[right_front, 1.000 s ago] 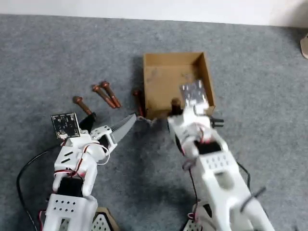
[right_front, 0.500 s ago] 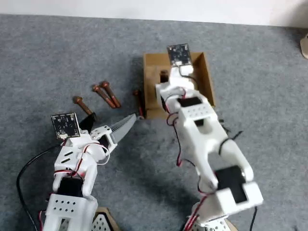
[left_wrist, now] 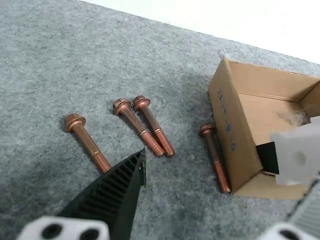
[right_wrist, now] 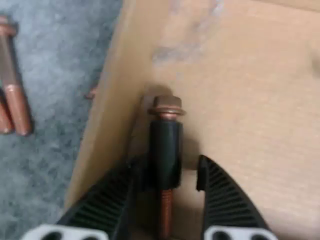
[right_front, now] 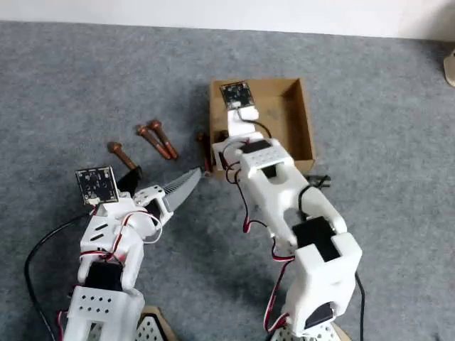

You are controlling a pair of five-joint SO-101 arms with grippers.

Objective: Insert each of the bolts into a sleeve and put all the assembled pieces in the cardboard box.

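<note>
Sleeved bolt (right_wrist: pixel 165 142) sits inside the cardboard box (right_front: pixel 304 117), close against its left wall. Your right gripper (right_wrist: pixel 170 164) straddles the black sleeve, claw parted narrowly, with a gap showing at one finger. Your left gripper (right_front: pixel 169 174) hangs over the grey carpet (right_front: pixel 85 78), claw spread wide, near four bare bolts (left_wrist: pixel 155 127) lying left of the box.
</note>
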